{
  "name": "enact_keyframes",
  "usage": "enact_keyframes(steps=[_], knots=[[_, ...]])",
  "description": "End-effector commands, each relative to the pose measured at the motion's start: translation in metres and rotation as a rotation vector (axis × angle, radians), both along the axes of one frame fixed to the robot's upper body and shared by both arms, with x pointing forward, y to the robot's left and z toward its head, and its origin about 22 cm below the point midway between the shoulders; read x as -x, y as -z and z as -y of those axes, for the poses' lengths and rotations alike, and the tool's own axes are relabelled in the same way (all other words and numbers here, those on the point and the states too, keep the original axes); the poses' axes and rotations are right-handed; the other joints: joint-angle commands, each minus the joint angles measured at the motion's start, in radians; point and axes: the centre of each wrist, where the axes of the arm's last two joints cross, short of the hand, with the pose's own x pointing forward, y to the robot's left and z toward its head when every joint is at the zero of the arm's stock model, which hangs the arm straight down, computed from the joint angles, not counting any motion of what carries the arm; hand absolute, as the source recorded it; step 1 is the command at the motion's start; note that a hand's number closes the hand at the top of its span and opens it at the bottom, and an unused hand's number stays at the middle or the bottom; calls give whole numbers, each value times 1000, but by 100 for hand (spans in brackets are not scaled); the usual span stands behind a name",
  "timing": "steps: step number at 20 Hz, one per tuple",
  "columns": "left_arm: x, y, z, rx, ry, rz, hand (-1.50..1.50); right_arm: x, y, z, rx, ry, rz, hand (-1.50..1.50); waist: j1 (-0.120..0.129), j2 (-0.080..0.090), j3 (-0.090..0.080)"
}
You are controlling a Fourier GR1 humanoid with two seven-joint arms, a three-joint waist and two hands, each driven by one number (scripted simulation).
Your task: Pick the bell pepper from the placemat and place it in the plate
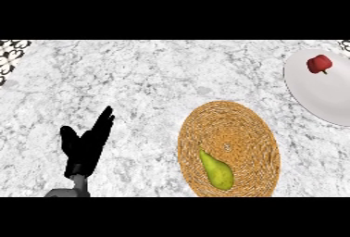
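A red bell pepper (319, 64) lies on the white plate (321, 97) at the far right, near the plate's upper rim. The round woven placemat (236, 129) sits right of centre and carries a green pear (216, 170) on its lower left part. My left hand (85, 146) rests open at the lower left, fingers straight and pointing up, well apart from the placemat. My right hand does not show.
The counter is grey-white marble (137, 74). A dark patterned edge (10, 55) shows at the upper left corner and another at the upper right.
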Motion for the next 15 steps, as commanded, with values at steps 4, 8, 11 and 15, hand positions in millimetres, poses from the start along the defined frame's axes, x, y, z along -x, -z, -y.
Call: enact_keyframes(steps=[4,8,11,15], knots=[[8,23,-1,-18,-38,-54,0,43,11,23,57,-110,-14,-150,-18,2,-4],[4,10,0,9,-18,-56,0,50,-2,32,105,-115,-38,-150,-13,-3,-5],[3,13,5,28,-21,-78,0,62,11,33,110,-115,-38,-150,-22,-4,-4],[8,17,-7,-14,-25,-48,0,73,11,38,127,-106,-53,-150,-21,-4,-4]])
